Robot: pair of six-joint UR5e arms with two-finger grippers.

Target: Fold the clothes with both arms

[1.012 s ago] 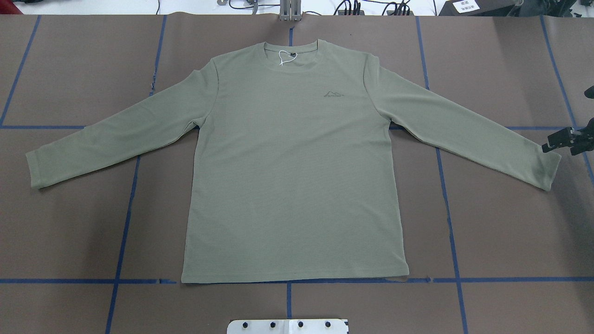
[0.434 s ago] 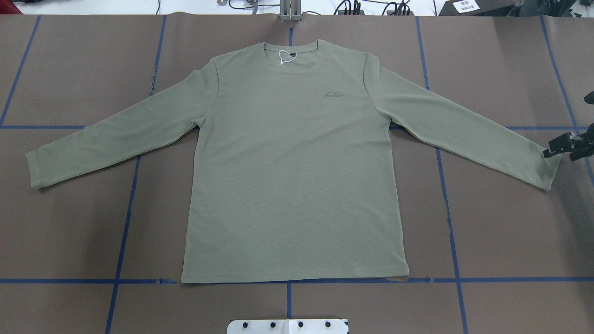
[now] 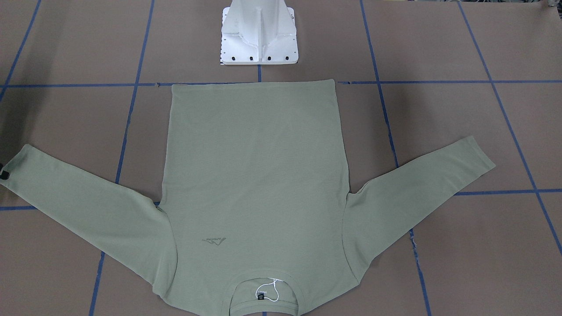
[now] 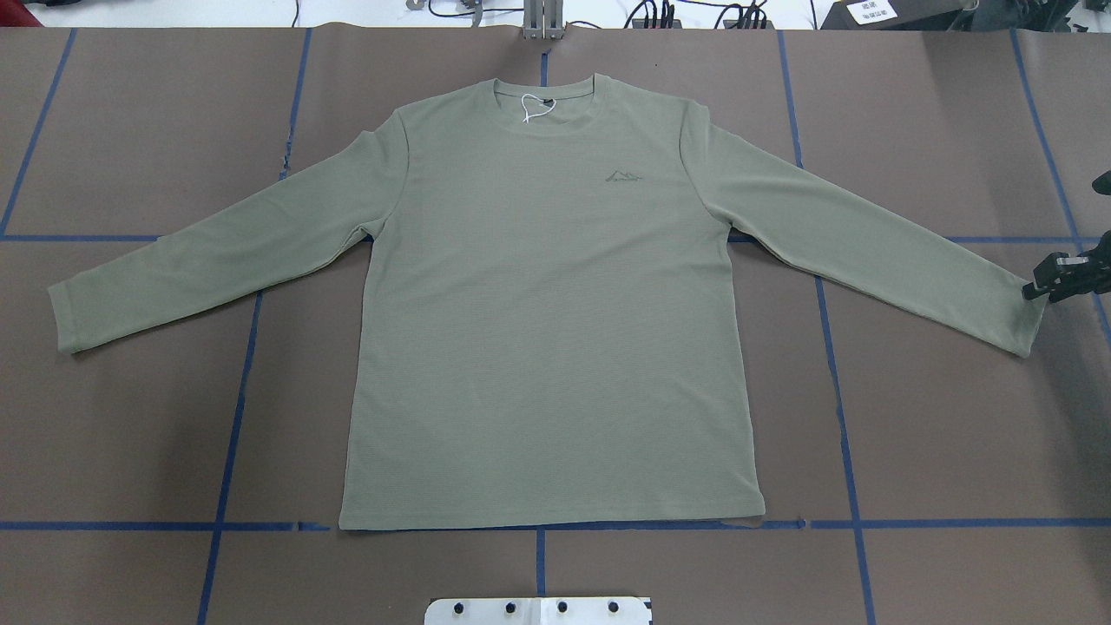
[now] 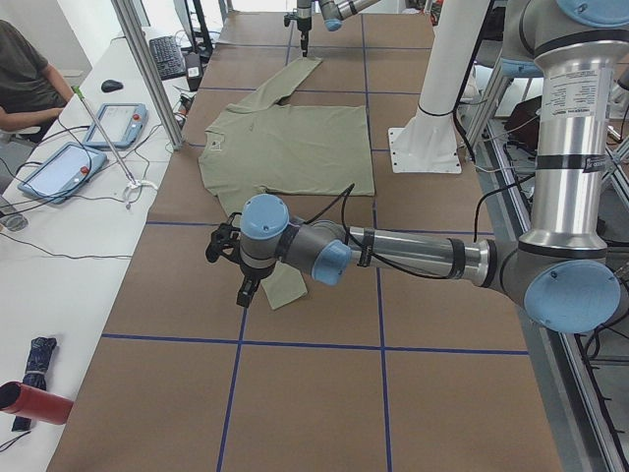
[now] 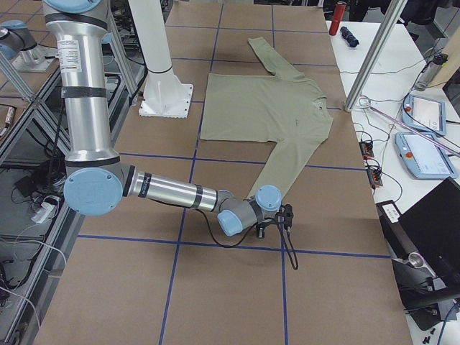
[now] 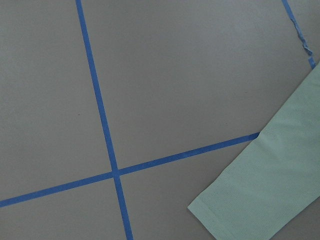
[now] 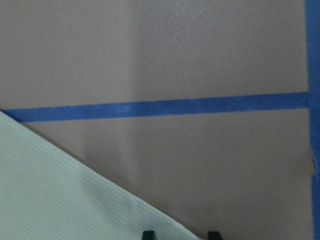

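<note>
The pale sage-green shirt (image 4: 547, 330) lies flat and face up on the brown table, both sleeves spread, collar at the far edge. My right gripper (image 4: 1037, 289) is down at the right sleeve's cuff (image 4: 1028, 321). It also shows at the frame's left edge (image 3: 3, 172) in the front-facing view. In the right wrist view its fingertips (image 8: 148, 234) stand apart, closing, one over the cloth edge and one over bare table. My left gripper (image 5: 231, 265) sits beside the left cuff (image 7: 260, 200). It shows only in the exterior left view, so I cannot tell its state.
Blue tape lines (image 4: 234, 417) grid the table. The white pedestal base (image 3: 259, 35) stands at the robot's side, just past the shirt's hem. Beyond the collar side runs a white desk with tablets (image 5: 69, 157), cables and a seated person (image 5: 25, 79). An aluminium post (image 5: 147, 69) rises there.
My right gripper has shifted toward the right sleeve's cuff and now sits at its edge. The shirt has not moved.
</note>
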